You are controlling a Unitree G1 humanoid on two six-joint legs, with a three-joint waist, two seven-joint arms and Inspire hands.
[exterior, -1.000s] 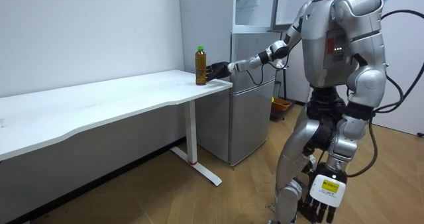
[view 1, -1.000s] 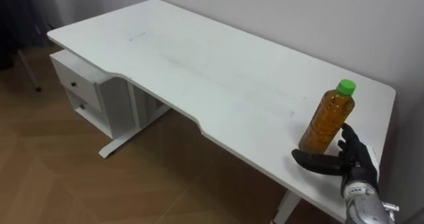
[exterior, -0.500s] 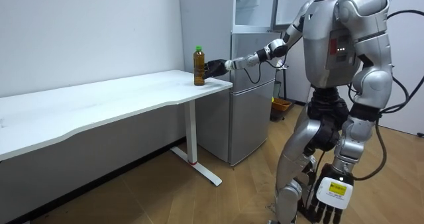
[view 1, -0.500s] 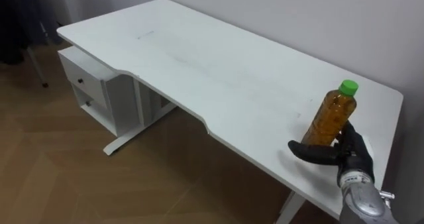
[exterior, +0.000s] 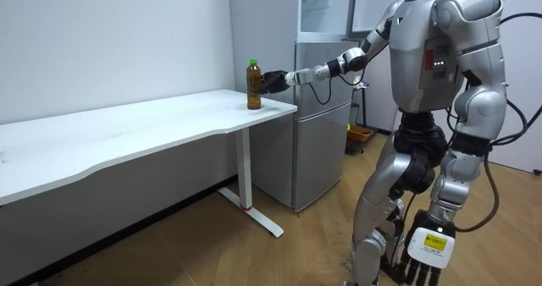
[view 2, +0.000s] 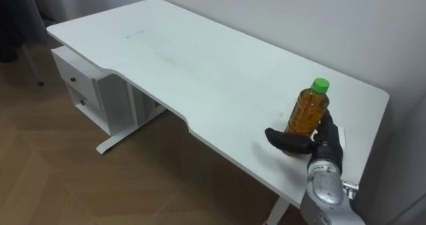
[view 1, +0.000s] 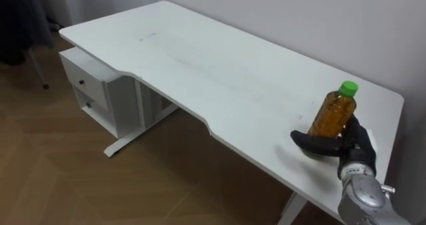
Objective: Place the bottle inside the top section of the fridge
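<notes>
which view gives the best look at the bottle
The left eye view: the bottle stands close and large, green cap and amber contents plain, the right robot hand open around it. The right eye view shows nearly the same. The room view shows it small on the desk's end.

A plain office-like room: white desk (view 1: pixel 219 72), drawer unit (view 1: pixel 86 85), fridge (exterior: pixel 322 117), wood floor (view 1: pixel 66 178).

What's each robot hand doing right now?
Left robot hand: open, hanging at its side.
Right robot hand: around the bottle; still open.
</notes>
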